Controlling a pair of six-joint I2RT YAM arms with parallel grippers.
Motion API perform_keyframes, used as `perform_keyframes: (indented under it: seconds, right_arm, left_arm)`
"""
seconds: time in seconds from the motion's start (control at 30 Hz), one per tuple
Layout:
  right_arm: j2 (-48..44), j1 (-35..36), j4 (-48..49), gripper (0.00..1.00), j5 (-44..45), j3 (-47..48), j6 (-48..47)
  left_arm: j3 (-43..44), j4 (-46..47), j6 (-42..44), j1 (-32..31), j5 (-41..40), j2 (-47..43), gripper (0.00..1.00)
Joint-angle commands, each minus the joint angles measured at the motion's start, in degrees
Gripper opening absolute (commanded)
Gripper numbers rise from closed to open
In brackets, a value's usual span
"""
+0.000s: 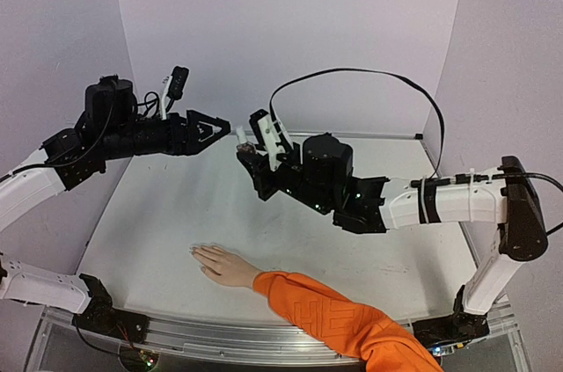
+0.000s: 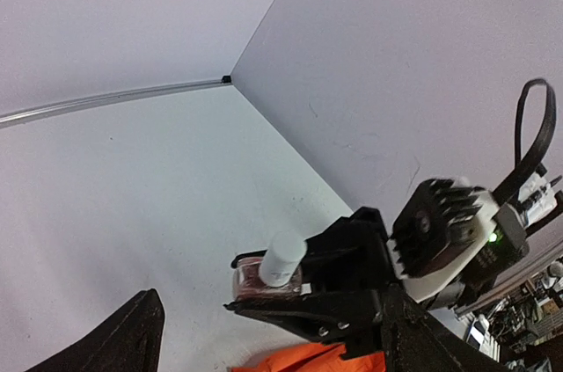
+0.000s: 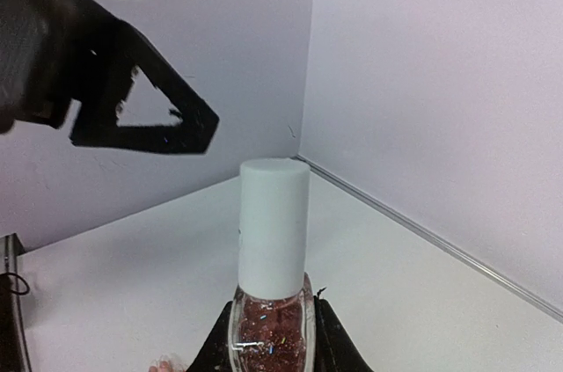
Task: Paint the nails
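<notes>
Right claw [image 1: 249, 150] is pinching a small glitter polish bottle [image 3: 271, 275] by its glass, the white cap sticking out past the fingertips, with that arm reaching across in mid-air. I see my left claw [image 1: 211, 129] raised and spread, facing it from just beside. Below, well apart, a hand [image 1: 222, 265] in an orange sleeve [image 1: 334, 319] lies flat on the tabletop [image 1: 167, 214], its nails [image 1: 195, 252] pointing left, barely visible.

We've got white links [image 1: 457, 200] and black joint housings [image 1: 327, 165] on both arms. Left gripper [image 1: 215, 130]: black triangular fingers with cut-outs. Behind the right gripper [image 1: 249, 150]: green LEDs [image 1: 354, 184], ribbed black motor cap [image 2: 435, 222] in a white shell, and a black cable [image 1: 369, 73] looping overhead.
</notes>
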Motion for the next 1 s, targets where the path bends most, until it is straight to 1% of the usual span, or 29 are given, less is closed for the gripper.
perform_keyframes:
  seconds: [0.0, 0.1, 0.17, 0.27, 0.4, 0.6, 0.77, 0.83, 0.97]
  right_arm:
    - [1.1, 0.7, 3.5, 0.00, 10.6, 5.4, -2.2]
    - [2.3, 1.5, 3.5, 0.00, 9.2, 6.6, -2.6]
    - [2.9, 1.8, 3.5, 0.00, 8.2, 7.1, -2.8]
    - [3.4, 2.0, 3.6, 0.00, 7.9, 7.6, -3.1]
    - [3.6, 2.2, 3.5, 0.00, 6.8, 7.9, -3.5]
    - [4.1, 2.5, 3.5, 0.00, 6.7, 8.1, -3.9]
    - [4.4, 2.6, 3.5, 0.00, 6.3, 8.5, -3.9]
    - [4.4, 2.6, 3.5, 0.00, 6.1, 8.7, -3.8]
    - [4.6, 2.6, 3.5, 0.00, 5.4, 9.2, -3.8]
  left_arm:
    - [2.1, 8.0, -2.8, -0.7, -1.3, 1.0, 0.83]
    - [2.8, 8.3, -2.3, -1.6, -1.4, 2.8, 0.76]
    - [3.1, 8.4, -2.3, -1.8, -1.3, 3.9, 0.68]
    - [3.4, 8.3, -1.7, -2.1, -2.5, 4.5, 0.59]
    - [3.6, 8.3, -1.3, -2.0, -4.1, 4.8, 0.54]
    - [4.3, 8.3, -1.4, -2.0, -4.1, 6.2, 0.53]
    - [4.6, 8.3, -0.8, -2.0, -3.7, 6.6, 0.41]
    - [4.7, 8.3, -0.4, -2.1, -2.9, 7.0, 0.36]
    - [4.1, 8.3, 0.6, -2.2, -1.3, 7.6, 0.27]
